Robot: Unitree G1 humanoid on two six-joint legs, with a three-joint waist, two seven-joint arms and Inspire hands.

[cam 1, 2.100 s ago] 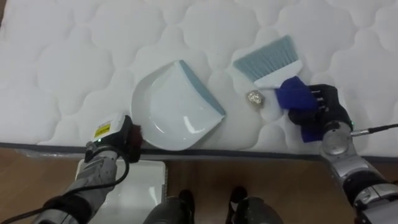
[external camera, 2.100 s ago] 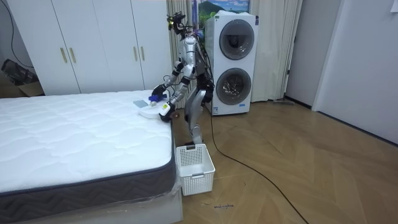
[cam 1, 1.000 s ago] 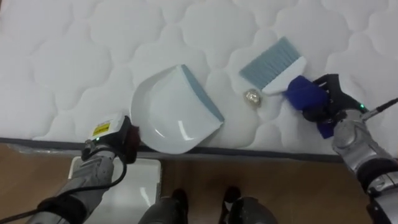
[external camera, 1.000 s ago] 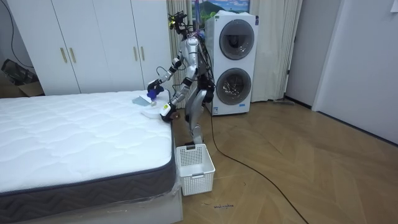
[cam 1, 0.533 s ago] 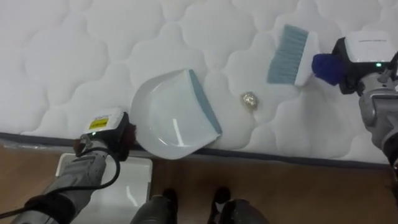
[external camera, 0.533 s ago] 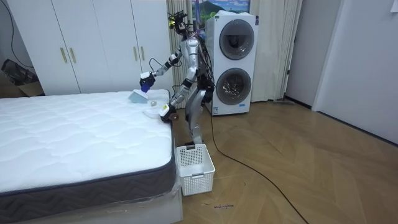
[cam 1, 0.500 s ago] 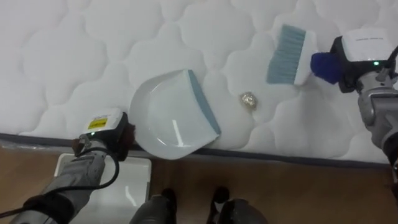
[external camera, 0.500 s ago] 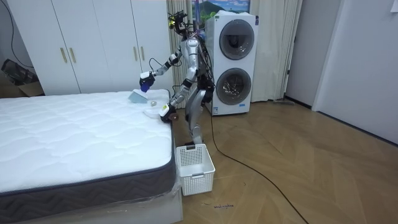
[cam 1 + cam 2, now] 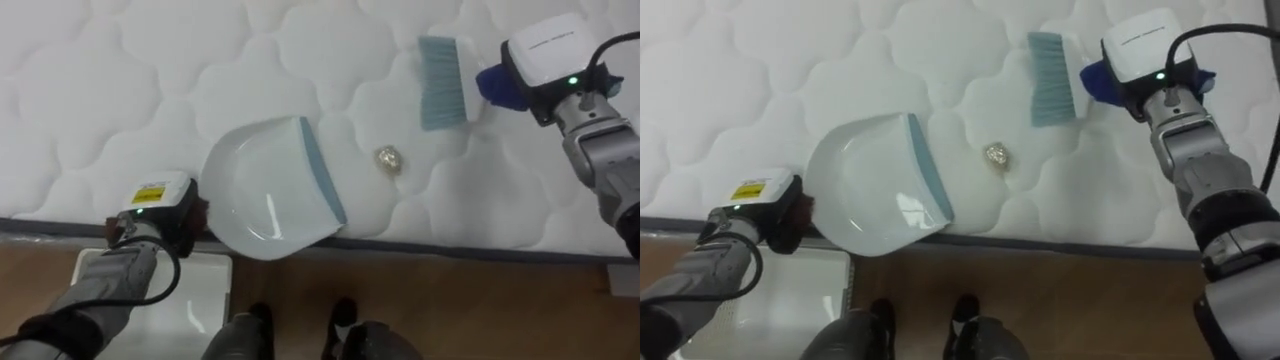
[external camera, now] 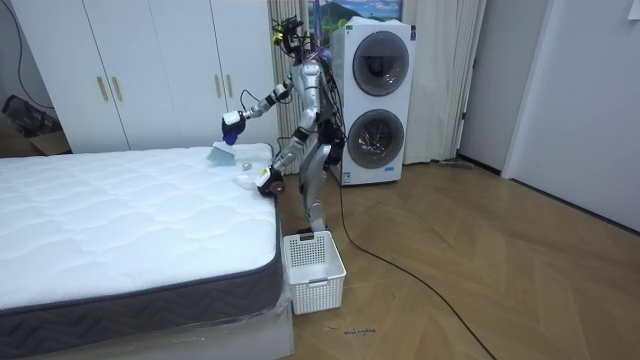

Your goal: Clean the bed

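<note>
Left eye view: my right hand point(image 9: 548, 62) is clenched on the brush point(image 9: 440, 68), out beyond the crumpled wad point(image 9: 388, 158), which lies on the mattress point(image 9: 100, 80) near the dustpan point(image 9: 262, 190) lip. My left hand point(image 9: 160, 205) is behind the pan, gripping its handle.

Room view: I'm standing at the bed's edge.

Right eye view: the pan sits right at that edge, so I reckon a hard sweep flicks the wad past it onto the floor.

Robot at bed point(image 10: 130, 215) corner, brush point(image 10: 218, 153) held over it.
</note>
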